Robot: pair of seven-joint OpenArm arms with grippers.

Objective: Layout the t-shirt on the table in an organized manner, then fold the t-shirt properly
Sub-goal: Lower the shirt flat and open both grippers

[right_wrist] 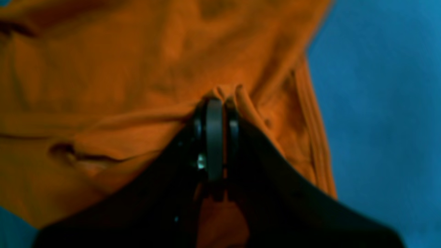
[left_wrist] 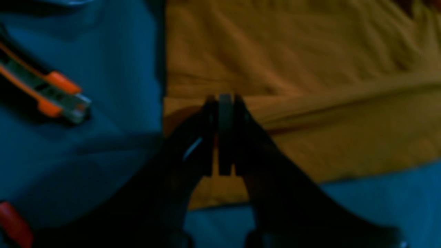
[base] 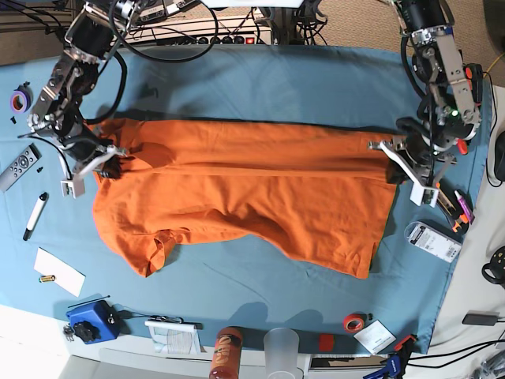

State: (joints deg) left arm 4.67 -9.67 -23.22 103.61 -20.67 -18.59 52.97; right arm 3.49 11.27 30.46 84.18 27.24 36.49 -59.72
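Observation:
The orange t-shirt lies stretched wide across the blue-teal table, with one sleeve folded at the lower left. My left gripper is at the shirt's right edge. In the left wrist view the left gripper is shut on a fold of the shirt next to bare table. My right gripper is at the shirt's left end. In the right wrist view the right gripper is shut on a bunched ridge of the cloth, with table to the right.
An orange and grey utility knife lies just off the shirt's edge by the left gripper. A remote, a marker and a purple tape roll lie at the left. A red tape roll, a cup and a can line the front edge.

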